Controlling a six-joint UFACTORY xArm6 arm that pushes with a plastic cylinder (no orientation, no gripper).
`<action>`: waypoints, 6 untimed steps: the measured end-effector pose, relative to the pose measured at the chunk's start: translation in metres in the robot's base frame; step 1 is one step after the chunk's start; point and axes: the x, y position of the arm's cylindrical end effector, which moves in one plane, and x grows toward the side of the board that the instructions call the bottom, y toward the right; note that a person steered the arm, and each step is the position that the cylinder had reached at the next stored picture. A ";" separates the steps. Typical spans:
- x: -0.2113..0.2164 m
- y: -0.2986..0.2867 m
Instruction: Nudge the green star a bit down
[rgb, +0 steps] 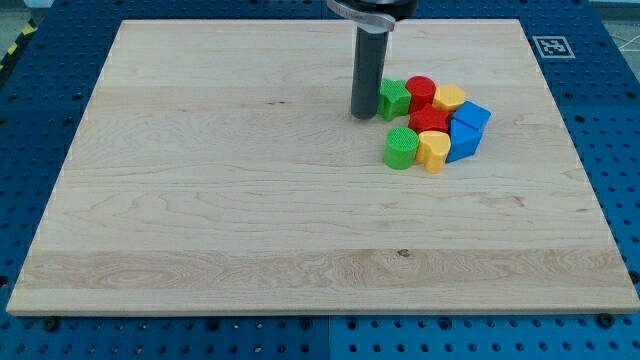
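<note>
Camera view, the only one: wooden board (250, 200) lies on a blue perforated table (40, 340), w/ a black-and-white marker tag (551, 46) just off the board's top-right corner. Dark rod comes down from the view's top, and my tip (364, 117) sits on the board in the upper middle, right at the left side of the green star (394, 99). Tip and star look touching or nearly so; can't tell which. No claw on this rig, so nothing to call released or clenched: just the plain rod end.

Green star is the leftmost block of a tight cluster right of centre, in the board's upper half. Just right of it is a red cylinder (420, 91), then a yellow block (449, 98) w/ angled sides, exact shape unclear. Below those sits a red block (429, 120), its star-shaped top in plain view. Front row: green cylinder (401, 148) on the left, yellow heart (432, 150) touching it on the right. Two blue blocks close the cluster's right side: upper blue block (471, 116) and lower blue block (463, 141), pressed together.
</note>
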 end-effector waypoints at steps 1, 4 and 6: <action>-0.032 -0.028; -0.053 0.027; -0.047 0.034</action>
